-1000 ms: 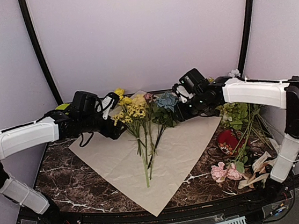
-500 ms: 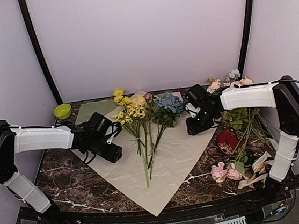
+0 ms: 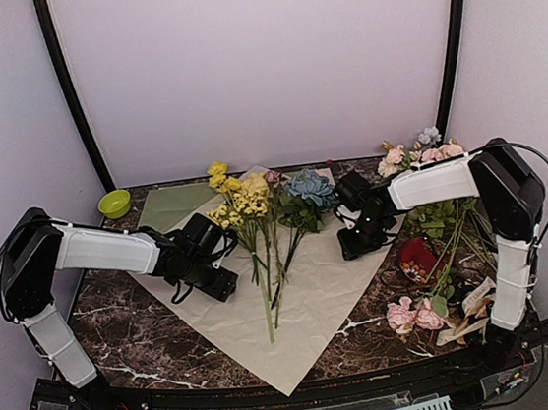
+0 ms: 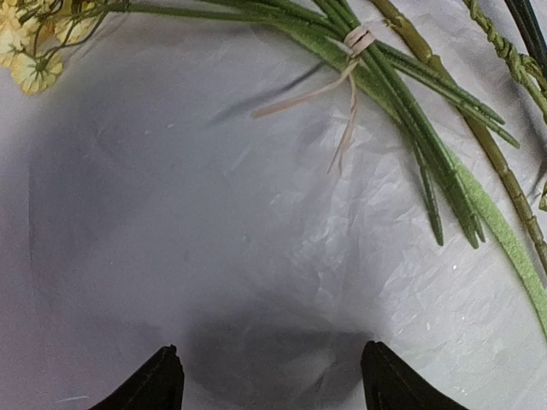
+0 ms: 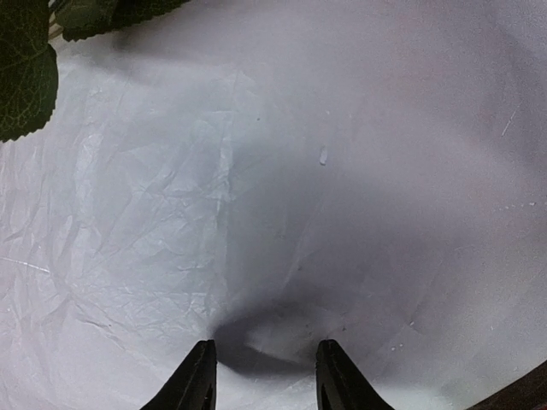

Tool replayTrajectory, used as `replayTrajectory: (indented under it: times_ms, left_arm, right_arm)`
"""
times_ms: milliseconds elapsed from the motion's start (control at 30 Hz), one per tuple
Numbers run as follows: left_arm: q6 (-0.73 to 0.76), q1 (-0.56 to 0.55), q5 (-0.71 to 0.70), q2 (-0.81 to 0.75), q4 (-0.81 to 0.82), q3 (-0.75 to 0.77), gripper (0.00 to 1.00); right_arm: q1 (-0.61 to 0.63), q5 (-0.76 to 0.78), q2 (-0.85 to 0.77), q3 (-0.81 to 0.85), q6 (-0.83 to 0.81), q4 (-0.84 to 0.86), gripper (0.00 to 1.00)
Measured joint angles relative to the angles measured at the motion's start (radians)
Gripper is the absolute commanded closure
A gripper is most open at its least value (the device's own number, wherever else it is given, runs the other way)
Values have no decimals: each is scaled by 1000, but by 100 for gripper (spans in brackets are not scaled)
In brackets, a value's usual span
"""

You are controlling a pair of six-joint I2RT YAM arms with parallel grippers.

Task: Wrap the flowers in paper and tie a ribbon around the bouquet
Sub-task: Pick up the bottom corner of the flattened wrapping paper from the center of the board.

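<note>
On my left side, my left gripper (image 3: 222, 286) hangs low over the left half of the paper (image 3: 301, 350). Its jaws are spread wide and there is nothing between them but the bare sheet. The paper lies flat, tan face up, like a diamond with one corner pointing at my bases. The flowers (image 3: 244, 206) lie down its middle, with the yellow and blue heads at the far corner and the stalks (image 4: 410, 128) running toward me. The stalks are just beyond my left fingertips and not touching them. A pale tie (image 4: 359, 38) binds some of them. To the right of the flowers, my right gripper (image 3: 350, 249) hangs close over the right half of the sheet. Its jaws are parted more narrowly and are empty too. I cannot tell whether its tips already touch the paper. I judge the step in hand is folding the near corner up over the stalks. To do it well, I should catch only the thin sheet at the near corner. I should lift low and evenly, and fold it slowly so the stalks do not roll. Thin paper creases and tears, so I will pinch gently. I cannot pick out the dark ribbon among the clutter at the right.
</note>
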Motion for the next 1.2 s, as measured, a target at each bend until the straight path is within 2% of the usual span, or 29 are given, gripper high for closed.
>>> replayTrajectory:
  times_ms: [200,300,400,500,700,833,933,1033,1200]
  left_arm:
    - [12,-4,3,-5,21,18,26]
    - [56,-16,41,-68,24,14,25]
    - [158,-79,118,-192,37,-11,19]
    - [280,-188,234,-314,35,-43,15]
    - [533,-325,423,-468,31,-212,8]
    - [686,-413,432,-448,26,-265,8]
    - [781,-467,399,-364,26,-256,8]
    - [851,-488,356,-269,21,-248,8]
    - [925,-489,288,-238,59,-252,14]
  right_arm:
    - [0,11,6,27,-8,-22,60]
    - [2,9,3,56,-26,-32,60]
    - [21,-21,-26,60,-63,-36,60]
    - [76,-73,-66,60,-111,-42,60]
    - [193,-171,-85,64,-172,-57,61]
    - [210,-204,-80,64,-176,-56,62]
    - [216,-215,-73,52,-174,-34,62]
    - [230,-247,-60,27,-163,-5,62]
    - [243,-291,-13,-13,-139,41,62]
